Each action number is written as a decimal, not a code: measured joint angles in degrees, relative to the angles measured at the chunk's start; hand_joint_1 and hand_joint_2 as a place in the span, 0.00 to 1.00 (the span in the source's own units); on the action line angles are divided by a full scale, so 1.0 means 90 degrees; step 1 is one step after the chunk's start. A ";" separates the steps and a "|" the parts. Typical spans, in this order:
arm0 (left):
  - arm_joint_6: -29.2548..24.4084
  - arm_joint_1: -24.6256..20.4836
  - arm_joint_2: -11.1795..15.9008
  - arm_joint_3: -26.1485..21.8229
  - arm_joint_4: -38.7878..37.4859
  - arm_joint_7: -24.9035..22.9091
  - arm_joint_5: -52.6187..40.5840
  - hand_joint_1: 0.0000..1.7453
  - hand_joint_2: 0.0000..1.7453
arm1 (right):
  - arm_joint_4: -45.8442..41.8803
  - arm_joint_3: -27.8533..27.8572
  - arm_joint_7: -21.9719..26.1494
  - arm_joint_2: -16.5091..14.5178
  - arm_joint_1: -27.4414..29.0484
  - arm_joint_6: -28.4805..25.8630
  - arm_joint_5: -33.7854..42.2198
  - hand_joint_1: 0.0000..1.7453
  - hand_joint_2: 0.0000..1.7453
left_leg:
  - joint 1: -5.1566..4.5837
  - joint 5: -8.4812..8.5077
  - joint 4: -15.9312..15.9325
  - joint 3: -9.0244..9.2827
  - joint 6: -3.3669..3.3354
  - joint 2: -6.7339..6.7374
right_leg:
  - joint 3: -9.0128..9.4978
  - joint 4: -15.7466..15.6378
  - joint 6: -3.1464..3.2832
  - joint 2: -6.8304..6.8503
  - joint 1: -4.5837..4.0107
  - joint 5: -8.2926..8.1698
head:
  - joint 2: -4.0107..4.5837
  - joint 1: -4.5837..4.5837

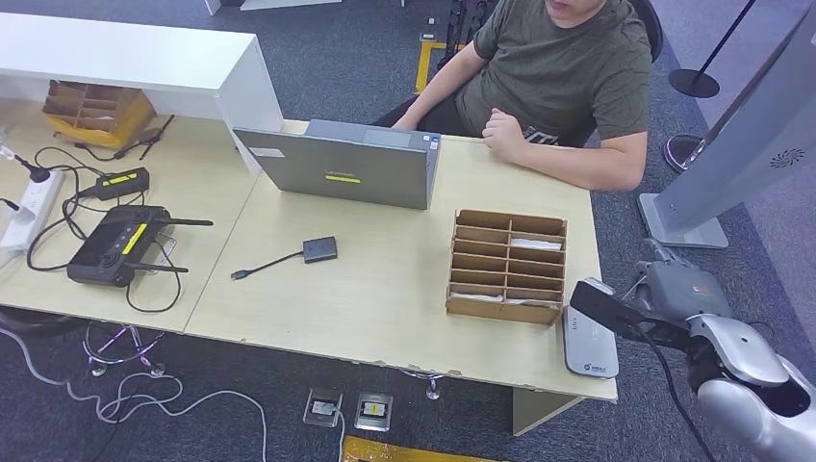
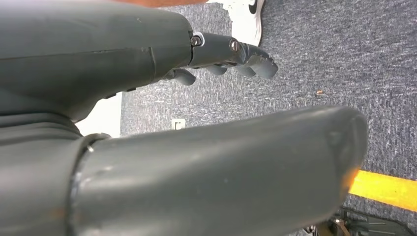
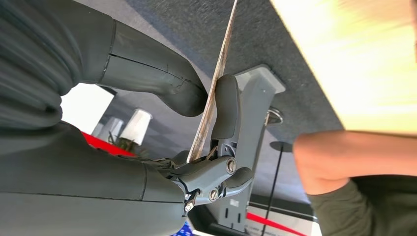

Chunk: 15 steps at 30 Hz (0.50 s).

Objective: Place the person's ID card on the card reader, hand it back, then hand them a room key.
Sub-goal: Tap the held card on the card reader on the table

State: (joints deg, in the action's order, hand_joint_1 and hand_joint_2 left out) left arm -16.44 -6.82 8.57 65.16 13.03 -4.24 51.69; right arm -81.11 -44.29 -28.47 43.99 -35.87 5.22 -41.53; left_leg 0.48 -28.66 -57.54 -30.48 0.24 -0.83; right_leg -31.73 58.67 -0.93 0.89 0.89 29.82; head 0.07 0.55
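Note:
My right hand (image 1: 685,294) hovers off the table's right front corner and pinches an ID card (image 1: 614,311), which is still to the right of the flat grey-white card reader (image 1: 589,354). In the right wrist view the card (image 3: 212,101) shows edge-on, pressed between the thumb and one finger (image 3: 227,105). A wooden slotted box (image 1: 507,265) holding white room key cards (image 1: 535,244) stands just left of the reader. The person (image 1: 568,67) sits at the far side, forearms on the table. My left hand (image 2: 196,98) hangs over the carpet, fingers (image 2: 231,51) apart from the thumb, holding nothing.
A grey laptop (image 1: 342,168) stands at the table's (image 1: 385,289) far edge. A small black adapter with a cable (image 1: 318,249) lies mid-table. A router (image 1: 115,245), a power strip (image 1: 29,207) and cables cover the left desk. A grey kiosk stand (image 1: 741,154) rises to the right.

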 joint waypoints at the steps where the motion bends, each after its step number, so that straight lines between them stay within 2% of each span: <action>1: -0.0001 0.0000 0.0000 -0.0001 0.0000 0.0000 0.0004 0.00 0.00 | -0.0036 -0.0032 -0.0002 -0.0018 0.0007 0.0002 0.0002 1.00 1.00 | 0.0000 0.0000 0.0000 0.0000 0.0000 0.0000 | 0.0000 0.0000 0.0000 0.0000 0.0000 0.0000 | 0.0000 0.0000; 15: 0.0013 0.0002 -0.0001 -0.0133 0.0000 0.0003 0.0086 0.00 0.00 | -0.0118 -0.0539 0.0043 -0.0254 0.0017 -0.0026 0.0189 1.00 1.00 | 0.0000 0.0000 0.0000 -0.0001 0.0000 0.0000 | 0.0001 0.0000 0.0000 0.0001 0.0000 0.0000 | 0.0000 -0.0001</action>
State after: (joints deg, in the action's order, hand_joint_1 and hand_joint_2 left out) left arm -16.33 -6.81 8.56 63.96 13.03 -4.21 52.46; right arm -82.18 -49.14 -28.09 41.70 -35.72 4.99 -39.83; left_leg 0.48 -28.66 -57.54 -30.48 0.25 -0.83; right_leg -31.73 58.67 -0.93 0.90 0.89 29.82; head 0.07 0.54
